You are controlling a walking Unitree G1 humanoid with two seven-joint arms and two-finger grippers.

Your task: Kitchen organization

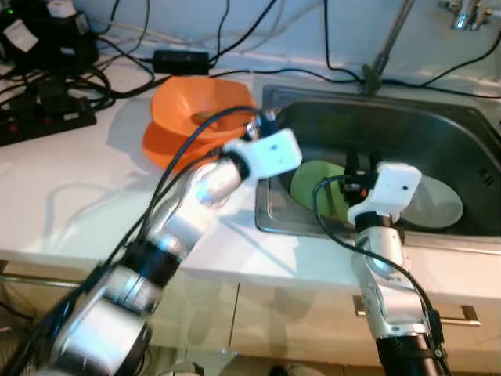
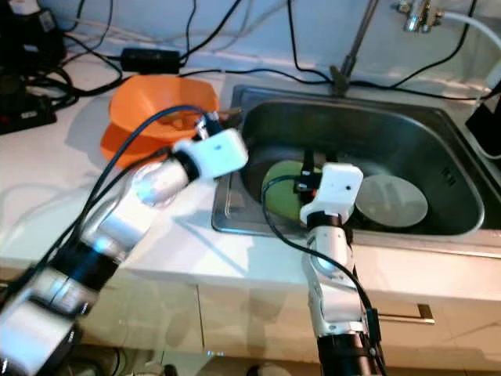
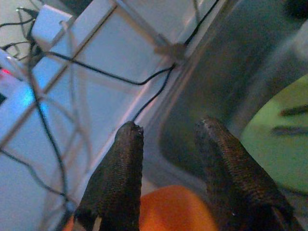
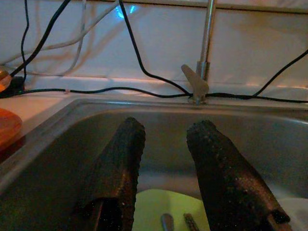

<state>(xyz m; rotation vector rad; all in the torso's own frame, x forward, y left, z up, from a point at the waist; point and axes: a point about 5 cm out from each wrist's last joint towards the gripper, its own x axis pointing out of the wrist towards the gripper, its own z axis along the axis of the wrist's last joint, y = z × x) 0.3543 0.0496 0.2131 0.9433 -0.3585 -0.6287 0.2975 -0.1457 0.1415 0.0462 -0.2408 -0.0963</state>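
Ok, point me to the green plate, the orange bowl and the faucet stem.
green plate (image 1: 307, 182), left eye view, bare left part.
orange bowl (image 1: 182, 106), left eye view, inner wall.
faucet stem (image 4: 207, 33), right wrist view, mid-stem.

The left arm (image 1: 188, 211) enters from 7 o'clock and stretches toward 1 o'clock, its white wrist (image 1: 270, 153) raised near the picture's centre. The left gripper (image 3: 168, 139) has its two black fingers (image 3: 120, 178) spread, with nothing between them. The right arm (image 1: 383, 290) rises from 5 o'clock straight toward 12, white wrist (image 1: 387, 192) tilted forward. The right gripper (image 4: 166, 144) points ahead and down, its fingers (image 4: 216, 168) parted and empty.
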